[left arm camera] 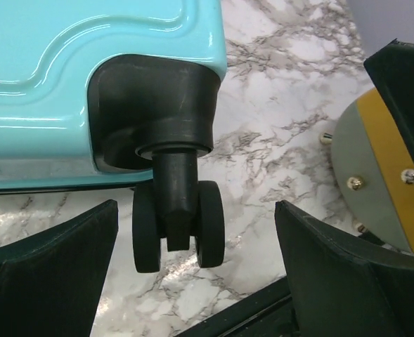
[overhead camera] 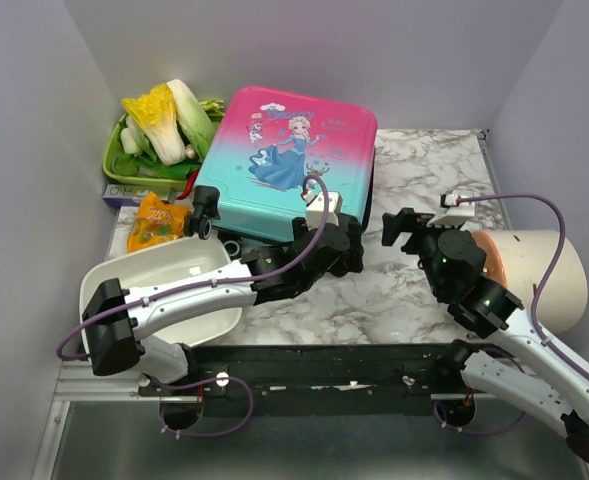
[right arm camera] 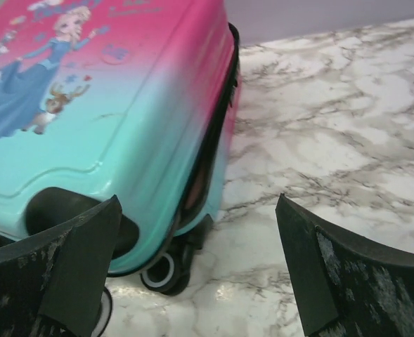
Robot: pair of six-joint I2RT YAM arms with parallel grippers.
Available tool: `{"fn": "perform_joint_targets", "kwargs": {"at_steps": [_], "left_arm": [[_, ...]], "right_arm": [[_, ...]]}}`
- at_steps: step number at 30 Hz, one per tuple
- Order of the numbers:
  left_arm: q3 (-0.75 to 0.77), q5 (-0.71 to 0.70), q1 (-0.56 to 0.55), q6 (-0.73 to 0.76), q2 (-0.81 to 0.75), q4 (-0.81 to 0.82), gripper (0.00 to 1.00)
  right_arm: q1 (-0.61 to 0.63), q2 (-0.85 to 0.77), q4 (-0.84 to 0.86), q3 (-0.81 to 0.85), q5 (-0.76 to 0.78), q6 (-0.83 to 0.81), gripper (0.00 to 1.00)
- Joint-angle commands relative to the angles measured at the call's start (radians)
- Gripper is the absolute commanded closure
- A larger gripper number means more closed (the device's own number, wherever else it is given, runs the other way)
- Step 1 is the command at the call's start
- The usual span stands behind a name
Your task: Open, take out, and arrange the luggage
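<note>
As viewed from overhead, luggage [overhead camera: 286, 160] flat on the marble table [overhead camera: 429, 175], at 12 o'clock from the arm bases. Princess print upward, pink end toward 12, teal end and black wheels toward 6. Shell halves slightly apart along the dark side seam; zip state not discernible.

At the case's 5 o'clock corner, left gripper [overhead camera: 349, 250] with jaws spread wide and nothing held. In its wrist view, a twin caster wheel [left arm camera: 147, 235] hanging between the two pads, touching neither.

Just beside the case at 4 o'clock, right gripper [overhead camera: 406, 228], likewise fully parted and empty. In its wrist view, fingers [right arm camera: 73, 267] framing the teal corner, apart from the shell.

Around the case:
- at 10 o'clock, green tray [overhead camera: 109, 160] of cabbage [overhead camera: 169, 120]
- at 8, orange snack packet [overhead camera: 159, 222]
- at 7, white basin [overhead camera: 174, 270] — partly under the left arm
- at 4, cream cylinder [overhead camera: 544, 270] on its side, close to the right arm
</note>
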Motion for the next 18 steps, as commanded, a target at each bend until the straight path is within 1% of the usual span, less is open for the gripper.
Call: {"fn": "perform_joint_targets", "kwargs": {"at_steps": [1,6,9,13,14,16,18], "left_arm": [[0.082,-0.131,-0.032,0.020,0.078,-0.189,0.01],[0.085,-0.108,-0.063,0.055,0.134,-0.171,0.01],[0.108,-0.131,-0.061,0.063,0.173,-0.165,0.01],[0.176,-0.178,-0.061,0.048,0.228,-0.237,0.03],[0.179,-0.186,-0.061,0.042,0.234,-0.237,0.05],[0.179,-0.182,-0.052,0.037,0.243,-0.228,0.12],[0.179,-0.183,-0.042,0.034,0.249,-0.223,0.38]], "right_arm": [[-0.053,0.014,-0.039,-0.025,-0.023,0.016,0.00],[-0.125,0.082,-0.037,-0.004,-0.126,0.045,0.00],[-0.154,0.125,-0.037,0.010,-0.161,0.056,0.00],[-0.186,0.148,-0.030,0.004,-0.184,0.070,0.00],[-0.192,0.154,-0.025,0.001,-0.203,0.070,0.00],[-0.212,0.157,-0.016,-0.010,-0.220,0.073,0.00],[-0.223,0.169,-0.011,-0.015,-0.235,0.082,0.00]]}}
